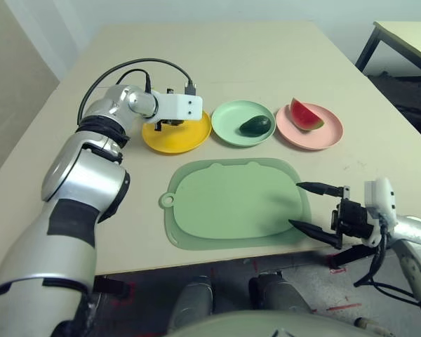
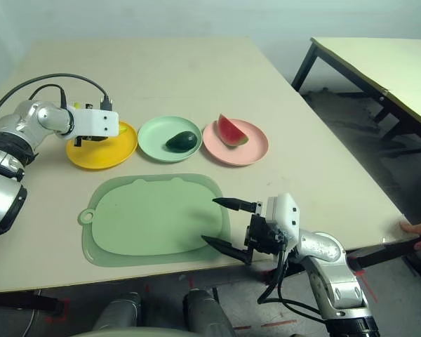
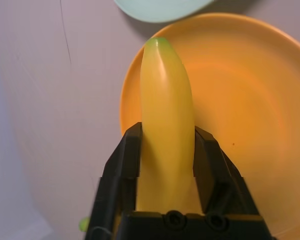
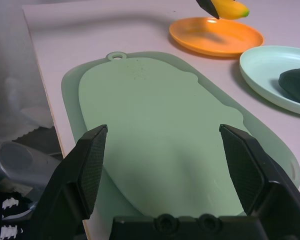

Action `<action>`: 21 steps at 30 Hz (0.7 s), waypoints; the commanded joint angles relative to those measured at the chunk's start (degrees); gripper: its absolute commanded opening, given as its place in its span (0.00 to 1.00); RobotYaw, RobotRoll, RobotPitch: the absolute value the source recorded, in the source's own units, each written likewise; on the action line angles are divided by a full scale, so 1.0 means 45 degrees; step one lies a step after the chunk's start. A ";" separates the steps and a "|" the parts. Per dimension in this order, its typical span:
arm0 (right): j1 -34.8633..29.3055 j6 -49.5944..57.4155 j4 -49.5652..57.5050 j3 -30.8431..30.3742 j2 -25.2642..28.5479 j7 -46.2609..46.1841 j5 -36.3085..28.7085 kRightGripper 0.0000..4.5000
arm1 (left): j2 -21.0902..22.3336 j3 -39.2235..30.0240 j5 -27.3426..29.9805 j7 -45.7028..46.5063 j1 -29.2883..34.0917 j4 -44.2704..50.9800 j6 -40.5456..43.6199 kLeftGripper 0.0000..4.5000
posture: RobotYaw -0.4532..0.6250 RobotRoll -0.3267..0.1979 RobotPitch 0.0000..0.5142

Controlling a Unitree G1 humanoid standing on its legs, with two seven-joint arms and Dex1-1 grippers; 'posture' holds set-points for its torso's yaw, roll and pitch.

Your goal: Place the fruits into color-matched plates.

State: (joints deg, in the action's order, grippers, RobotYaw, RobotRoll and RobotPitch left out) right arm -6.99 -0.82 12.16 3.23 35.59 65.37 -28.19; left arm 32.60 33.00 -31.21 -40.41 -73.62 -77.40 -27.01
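Near the table's (image 1: 126, 246) near edge, toward its right corner, the right jaws (image 4: 163, 126) stand released. Farther in toward the left edge, the left jaws (image 3: 168, 126) grasp the banana (image 3: 166, 90) above the yellow-orange plate (image 1: 175, 144), off-centre; best to shift it inward over the middle, lower until it rests, then part them evenly and lift straight away.

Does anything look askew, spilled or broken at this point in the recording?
Nothing seems spilled or broken. The avocado sits off-centre on the green plate, near its rim, but looks stable.
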 commanded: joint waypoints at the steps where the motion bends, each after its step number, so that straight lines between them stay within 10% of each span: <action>1: -0.0131 0.0152 0.0222 0.0119 0.0160 -0.0123 0.0002 1.00 | -0.0051 -0.0306 -0.0136 -0.0047 0.0230 -0.0144 -0.0046 0.69 | 0.36 0.62 0.12; 5: -0.0031 0.0210 0.0126 0.0056 0.0195 -0.0158 -0.0017 1.00 | 0.0032 -0.0633 -0.0079 0.0038 0.0189 -0.0072 -0.0256 0.98 | 0.37 0.62 0.12; 11: 0.0143 0.0445 -0.0076 0.0208 -0.0043 -0.0848 0.0090 1.00 | 0.0460 -0.2545 0.1433 -0.0574 0.0307 0.0109 -0.0363 0.99 | 0.39 0.62 0.13; 21: 0.0060 0.1143 0.0019 0.1797 -0.2649 -0.7152 0.1468 1.00 | 0.1866 -1.0087 0.9135 -0.2126 0.4263 0.3580 0.2266 0.99 | 0.40 0.62 0.19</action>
State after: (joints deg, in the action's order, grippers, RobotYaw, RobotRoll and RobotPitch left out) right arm -6.03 3.52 12.36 10.36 24.41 36.50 -23.06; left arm 40.77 -7.97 3.75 -49.05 -56.75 -65.23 -20.89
